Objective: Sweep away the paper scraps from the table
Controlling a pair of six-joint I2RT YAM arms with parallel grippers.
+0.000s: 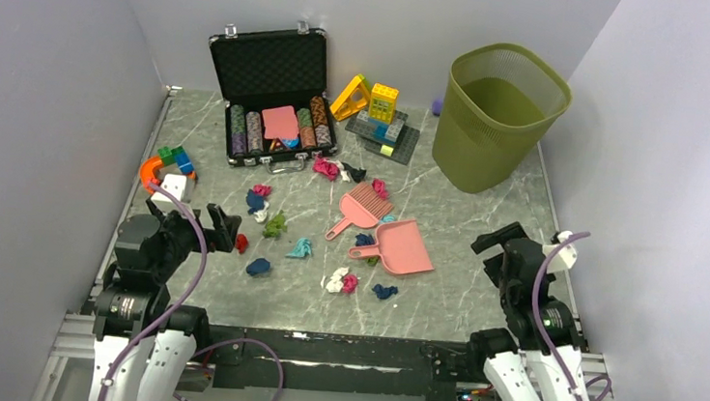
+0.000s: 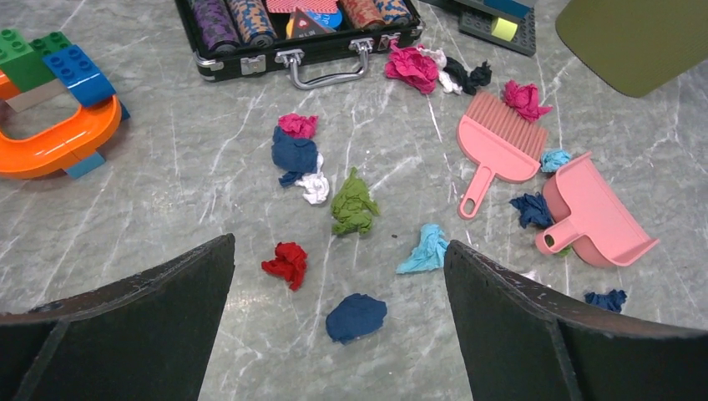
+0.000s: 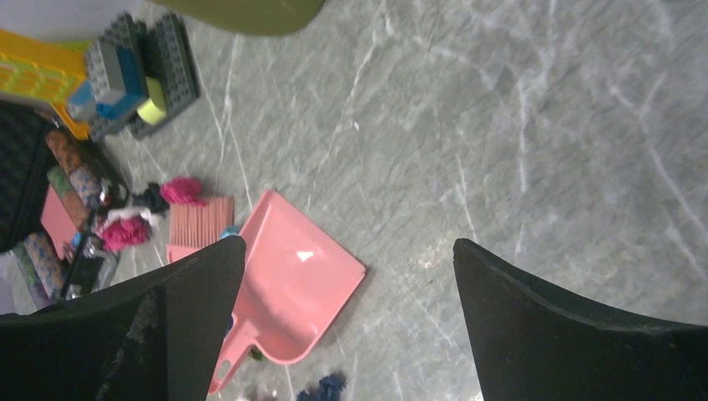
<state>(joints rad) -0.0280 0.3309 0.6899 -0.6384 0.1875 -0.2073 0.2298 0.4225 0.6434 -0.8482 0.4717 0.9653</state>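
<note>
Progress: none to speak of, judging by the layout. Nearest, at eight to nine o'clock over the table [image 1: 459,297], left gripper [image 2: 338,246] spread wide and empty; at four o'clock, right gripper [image 3: 348,246] parted just as wide, gripping nothing either. Just beyond, toward the middle, paper scraps [image 1: 258,267] strewn loose on the marble: red, dark blue, teal and green at eight to nine o'clock, white-and-pink and blue wads at six, more pink and black out at twelve by the poker chip case [image 1: 270,72]. None gathered, none in the pink dustpan [image 1: 403,246], lying flat near centre with the pink brush [image 1: 362,207] just beside it at eleven o'clock, both untouched. Farthest, at one o'clock, green bin [image 1: 499,116], upright, no scrap visible inside. Leaves everything: taking up both tools, sweeping, tipping out.
</note>
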